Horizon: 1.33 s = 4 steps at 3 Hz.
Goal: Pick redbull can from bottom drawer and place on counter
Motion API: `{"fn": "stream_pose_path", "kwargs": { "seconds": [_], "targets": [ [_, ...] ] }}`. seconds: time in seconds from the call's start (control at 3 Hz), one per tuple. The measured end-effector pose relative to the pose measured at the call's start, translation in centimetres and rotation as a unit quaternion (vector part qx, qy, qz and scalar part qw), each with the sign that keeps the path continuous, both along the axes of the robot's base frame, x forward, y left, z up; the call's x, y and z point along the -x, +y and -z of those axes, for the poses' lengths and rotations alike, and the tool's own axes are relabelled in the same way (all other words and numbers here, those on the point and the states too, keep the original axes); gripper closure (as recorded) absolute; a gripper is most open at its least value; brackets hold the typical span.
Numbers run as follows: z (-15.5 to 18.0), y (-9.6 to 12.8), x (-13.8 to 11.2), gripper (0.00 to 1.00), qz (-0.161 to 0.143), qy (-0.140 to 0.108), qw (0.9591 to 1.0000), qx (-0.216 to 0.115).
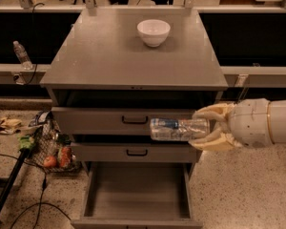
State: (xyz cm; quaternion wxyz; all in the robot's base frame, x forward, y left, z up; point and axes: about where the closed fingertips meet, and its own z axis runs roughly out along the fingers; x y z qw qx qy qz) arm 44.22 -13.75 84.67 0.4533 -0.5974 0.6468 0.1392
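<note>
My gripper (pixel 197 129) reaches in from the right, its cream fingers (pixel 210 112) closed above and below the right end of the redbull can (pixel 176 129). The can is silver with bluish patches and lies horizontal in the air, in front of the upper drawer front, below the counter edge. The bottom drawer (pixel 136 192) is pulled open beneath it, its grey floor bare. The counter (pixel 119 56) is the wide grey top of the cabinet, above and behind the can.
A white bowl (pixel 153 31) stands at the back of the counter. A clear water bottle (pixel 22 54) stands on the left ledge. A wire basket of groceries (pixel 51 150) and a black pole (pixel 9 187) lie on the floor at the left.
</note>
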Motion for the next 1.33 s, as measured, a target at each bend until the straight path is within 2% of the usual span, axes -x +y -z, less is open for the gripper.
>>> {"fn": "stream_pose_path", "kwargs": {
  "seconds": [0.33, 0.67, 1.0, 1.33],
  "targets": [
    [-0.2, -0.1, -0.5, 1.00, 0.010, -0.002, 0.9999, -0.002],
    [-3.2, -1.0, -3.9, 1.00, 0.025, -0.021, 0.9994, 0.012],
    [-5.9, -2.1, -8.5, 1.00, 0.029, -0.017, 0.9991, 0.027],
    [-7.4, -2.1, -13.7, 1.00, 0.023, 0.001, 0.9992, 0.033]
  ]
}}
